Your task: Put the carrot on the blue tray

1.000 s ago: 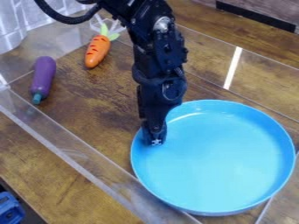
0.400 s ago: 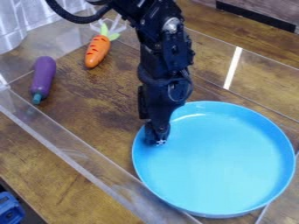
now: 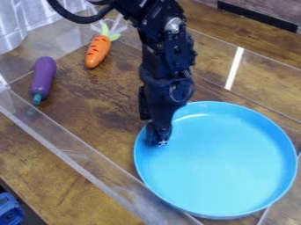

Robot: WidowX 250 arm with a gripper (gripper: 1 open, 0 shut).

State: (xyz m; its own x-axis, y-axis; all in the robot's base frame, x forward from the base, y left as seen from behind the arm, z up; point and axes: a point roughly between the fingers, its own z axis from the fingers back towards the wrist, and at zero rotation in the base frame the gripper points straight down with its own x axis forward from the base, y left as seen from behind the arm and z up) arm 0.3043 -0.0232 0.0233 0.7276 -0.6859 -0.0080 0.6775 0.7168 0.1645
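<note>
The blue tray [image 3: 223, 163] is the largest thing; it lies at the near right part of the desk [image 3: 83, 123], and nothing is inside it, only the tool [image 3: 159, 137] hangs over its left rim. The tool carries nothing, and I cannot tell if its fingers are wide or narrow, because they look as one dark tip. The purple eggplant [image 3: 42, 76] lies near the left edge of the desk. The carrot [image 3: 99, 48] is the smallest; it lies toward the far left corner, well apart from the tray. I judge it light, stiff plastic, a little slippery; the thick orange middle seems the best place to take hold, not the green tip.
</note>
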